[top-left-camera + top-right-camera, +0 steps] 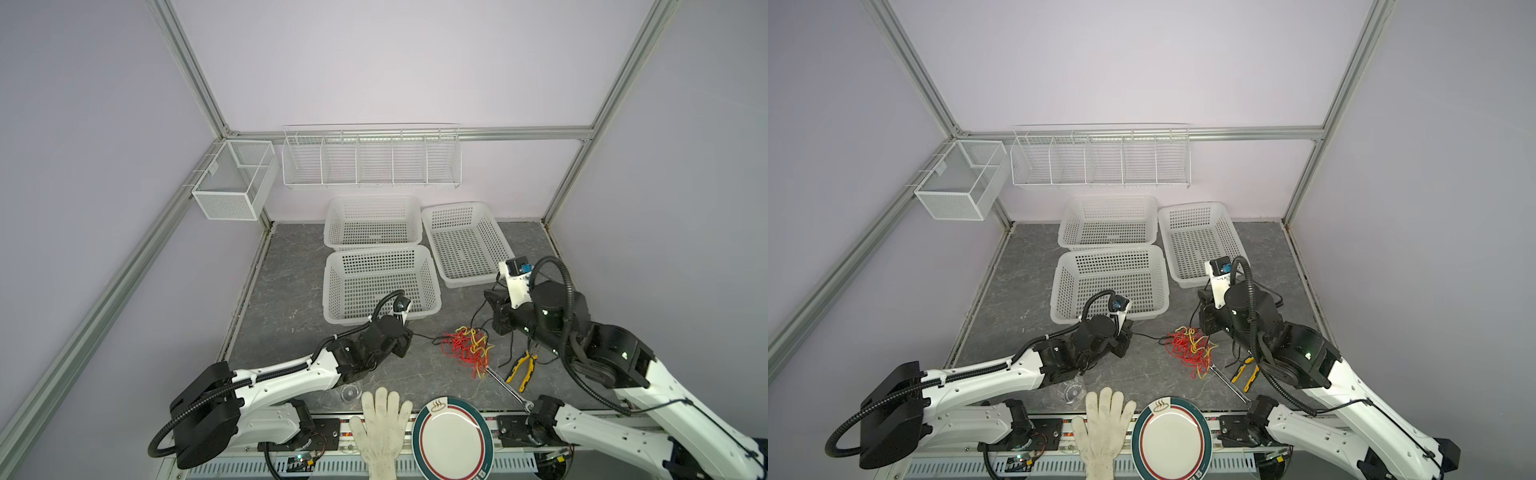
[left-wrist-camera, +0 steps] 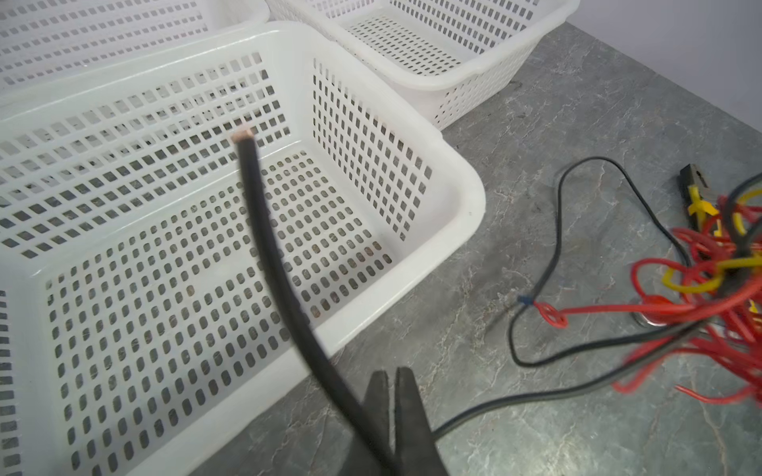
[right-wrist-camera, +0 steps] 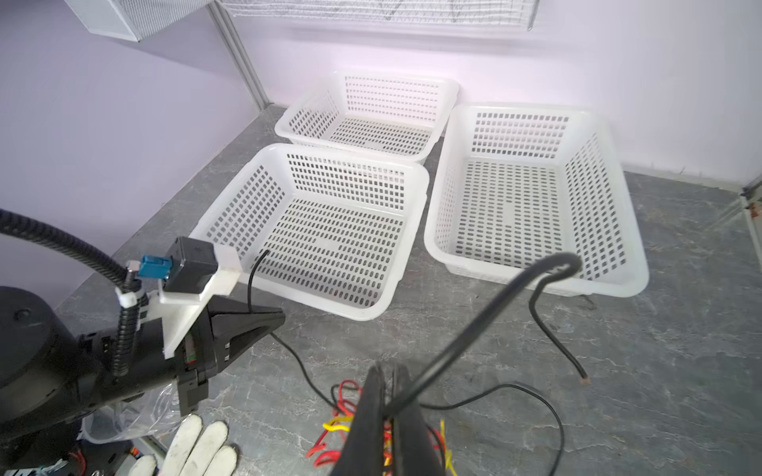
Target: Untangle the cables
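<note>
Starting at the left, the left pincer (image 1: 409, 336) (image 2: 391, 377) has its jaws pressed fully together, and it grips the black cable (image 2: 264, 230) between them. Ahead of its tips a short free piece of this cable stands out over the nearest white basket (image 2: 466, 193). The piece ends in a bare copper-coloured tip that hangs above the basket floor and touches nothing. On the other side of the jaws the cable drops to the grey table (image 2: 577, 123) and runs away from the pincer toward the tangle.

The tangle of red and yellow cables (image 1: 465, 351) (image 1: 1187, 351) lies on the table between the two pincers, nearer to the right one. Thin black loops pass through it and lie beside it.

The right pincer (image 1: 495, 305) (image 3: 387, 371) is raised over the far edge of this tangle, and in the right wrist view the red and yellow loops show under its fingers. Its jaws are closed tight as well, with black cable (image 3: 495, 303) clamped between them. From the tips this piece rises in an arch ahead of the pincer, bends down again, and its bare end hangs just above the table. I cannot tell through the tangle whether both pincers hold the same wire.

Beyond the tangle from the left pincer, below the right arm, lie the yellow-and-black pliers (image 1: 524, 370). A wrench (image 1: 505, 386) reaches the edge of the tangle.
</note>
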Controlling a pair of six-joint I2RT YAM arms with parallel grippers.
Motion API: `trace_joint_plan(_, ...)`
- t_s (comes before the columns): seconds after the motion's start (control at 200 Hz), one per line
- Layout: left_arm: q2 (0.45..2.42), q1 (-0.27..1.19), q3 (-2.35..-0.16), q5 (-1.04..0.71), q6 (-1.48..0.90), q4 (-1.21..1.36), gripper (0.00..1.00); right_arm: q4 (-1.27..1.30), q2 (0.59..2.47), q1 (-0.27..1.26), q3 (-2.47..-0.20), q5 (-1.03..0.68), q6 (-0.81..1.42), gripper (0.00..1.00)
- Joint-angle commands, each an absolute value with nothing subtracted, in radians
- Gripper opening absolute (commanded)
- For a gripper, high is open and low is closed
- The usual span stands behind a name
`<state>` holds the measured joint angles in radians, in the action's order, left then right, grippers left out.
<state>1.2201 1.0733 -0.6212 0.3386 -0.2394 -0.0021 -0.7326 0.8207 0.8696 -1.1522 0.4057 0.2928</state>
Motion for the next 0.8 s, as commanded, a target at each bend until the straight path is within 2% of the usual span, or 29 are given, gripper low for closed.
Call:
trace_joint_plan(0.0, 1.234, 1.071, -0.595, 0.336, -0.259, -0.018, 0.00, -0.697, 0.822, 0.853, -1.189, 0.449, 0.221, 0.06)
trace_joint_plan(0.165, 1.222, 1.071, -0.596, 0.277, -0.248, 0.007, 0.00, -0.649, 0.858, 0.843, -1.186, 0.410, 0.199, 0.06)
trace_joint_plan(0.215, 1.212, 1.071, -0.599, 0.244, -0.237, 0.018, 0.15, -0.644, 0.875, 0.839, -1.182, 0.397, 0.199, 0.06)
trace_joint_plan(0.4, 1.143, 1.071, -0.599, 0.150, -0.204, 0.034, 0.79, -0.609, 0.903, 0.823, -1.131, 0.369, 0.210, 0.06)
trace_joint_plan(0.44, 1.126, 1.072, -0.598, 0.132, -0.197, 0.037, 0.88, -0.602, 0.904, 0.816, -1.117, 0.355, 0.214, 0.06)
trace_joint_plan(0.595, 1.059, 1.075, -0.598, 0.065, -0.175, 0.064, 0.98, -0.577, 0.925, 0.791, -1.083, 0.300, 0.225, 0.06)
trace_joint_plan(0.795, 1.036, 1.075, -0.627, 0.034, -0.139, 0.153, 0.99, -0.548, 0.959, 0.784, -1.065, 0.209, 0.225, 0.06)
